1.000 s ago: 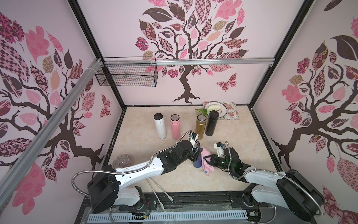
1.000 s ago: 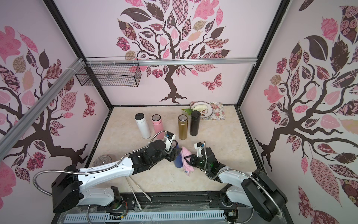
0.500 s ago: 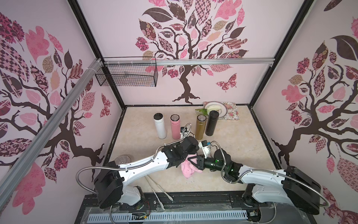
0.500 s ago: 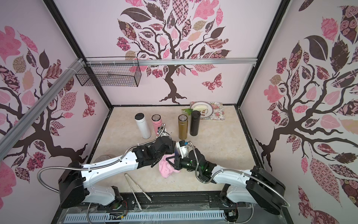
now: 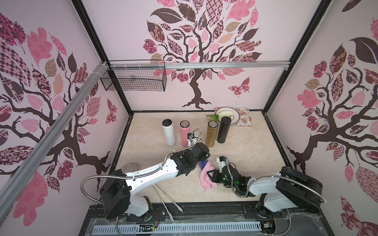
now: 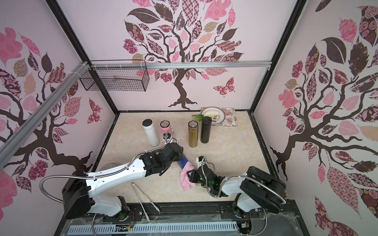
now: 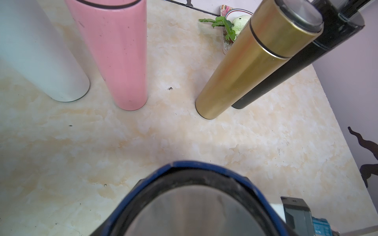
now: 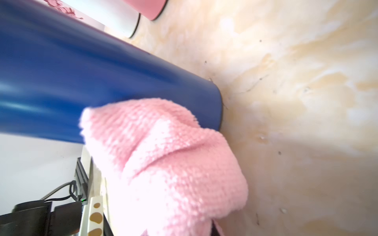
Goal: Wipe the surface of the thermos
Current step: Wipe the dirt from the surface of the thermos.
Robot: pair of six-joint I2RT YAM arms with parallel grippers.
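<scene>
A blue thermos (image 5: 203, 164) (image 6: 182, 162) leans over the table with its base on the marble top. My left gripper (image 5: 201, 157) (image 6: 176, 156) is shut on its upper part. The left wrist view shows the blue-rimmed steel cap (image 7: 190, 204) close up and none of the fingers. A pink cloth (image 5: 206, 179) (image 6: 187, 179) is bunched in my right gripper (image 5: 212, 176) (image 6: 191, 175), which is shut on it. In the right wrist view the cloth (image 8: 163, 163) presses against the thermos body (image 8: 102, 81) near its base and hides the jaws.
Behind stand a white thermos (image 5: 169, 132), a pink one (image 5: 185, 133), a gold one (image 5: 211, 133) and a black one (image 5: 223, 129). A plate (image 5: 235, 116) sits at the back right. Tongs (image 5: 167, 196) and a round strainer (image 5: 129, 168) lie front left.
The right gripper swept the cloth leftward along the thermos, then drew back right toward the base. The left gripper kept its hold and shifted slightly.
</scene>
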